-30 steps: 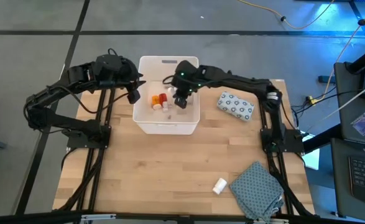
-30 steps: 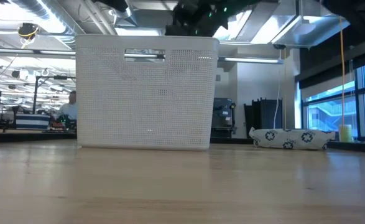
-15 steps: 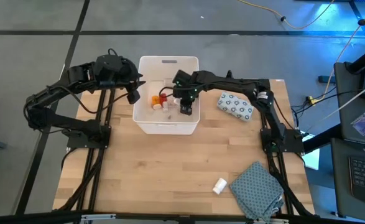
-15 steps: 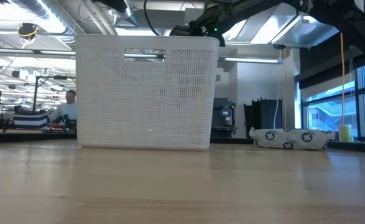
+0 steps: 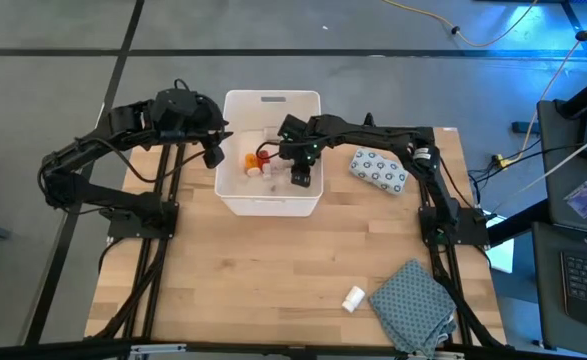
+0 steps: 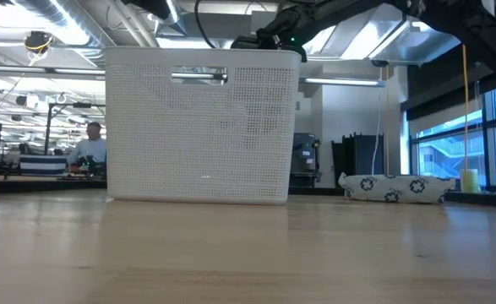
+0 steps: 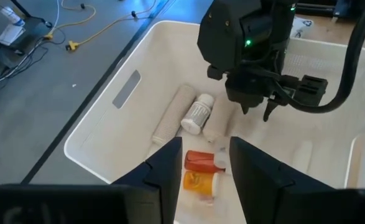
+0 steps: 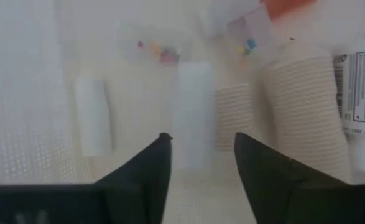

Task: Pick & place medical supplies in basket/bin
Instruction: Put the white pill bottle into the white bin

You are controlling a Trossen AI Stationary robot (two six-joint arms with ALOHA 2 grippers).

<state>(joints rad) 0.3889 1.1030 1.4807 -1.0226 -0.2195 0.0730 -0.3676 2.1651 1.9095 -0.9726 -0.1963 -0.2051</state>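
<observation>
The white bin stands at the table's far middle. In it lie two beige rolls, a white bottle, a red bottle and an orange one. My right gripper is down inside the bin near its right wall, pointing steeply down and open. A small white tube lies just beyond its fingertips, and another lies beside that one. My left gripper hovers open over the bin's left wall, holding nothing. A white blue-dotted soft pack lies right of the bin.
A small white bottle lies near the table's front right. Beside it is a folded grey-teal patterned cloth. In the low view the bin's wall hides my right gripper. The wood between the bin and the table's near edge is bare.
My right gripper has gone down into the bin, toward its near right part, and has tipped to point more steeply down. My left arm has kept still.
</observation>
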